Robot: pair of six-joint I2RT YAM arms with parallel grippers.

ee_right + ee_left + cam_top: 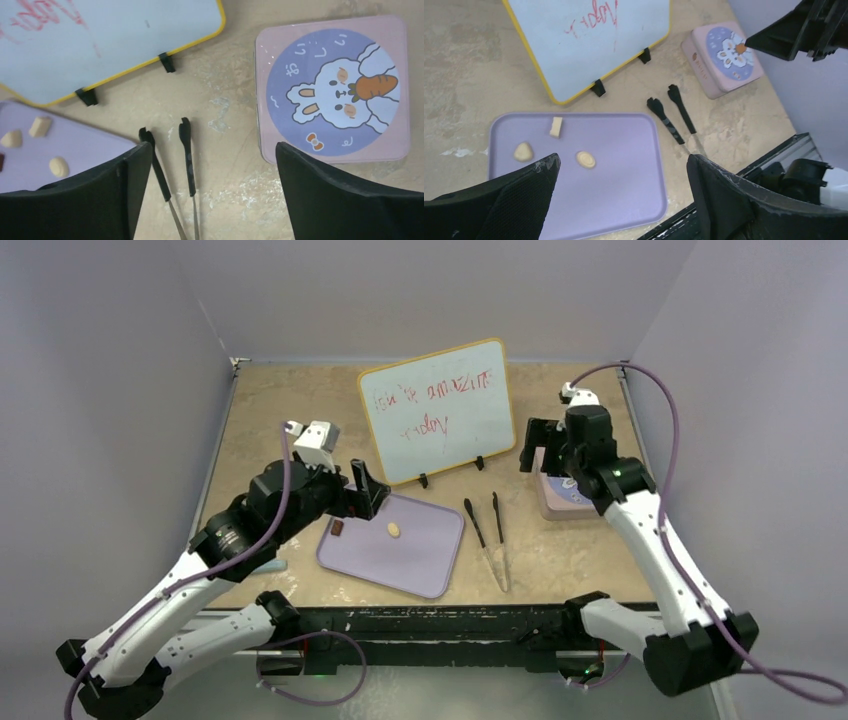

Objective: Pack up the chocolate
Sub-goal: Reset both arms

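Chocolate (59,166): 4 pieces counted, all lying loose on the left half of the lavender tray (624,200).
- 3 pale: a tan rounded piece (523,151), a cream block (556,126) and a tan oval with a ringed top (585,159).
- 1 dark brown piece (338,528), near the tray's left edge.

Other items on the bench (280,410):
- 1 tray
- 1 yellow-rimmed whiteboard (440,410) propped on 2 black feet
- 1 pink box (332,90) with a rabbit-and-carrot lid, shut
- 1 pair of tweezers (497,540) with 2 black-sleeved arms, lying between the tray and the box

Hard to read:
- The dark piece is out of sight in the left wrist view and cut by the frame edge in the right wrist view.
- The red whiteboard writing is illegible.
- The right arm covers part of the box in the top view.

Left claw (622,165): fingers wide apart, empty, above the tray.
Right claw (214,150): fingers wide apart, empty, above the bench beside the box.
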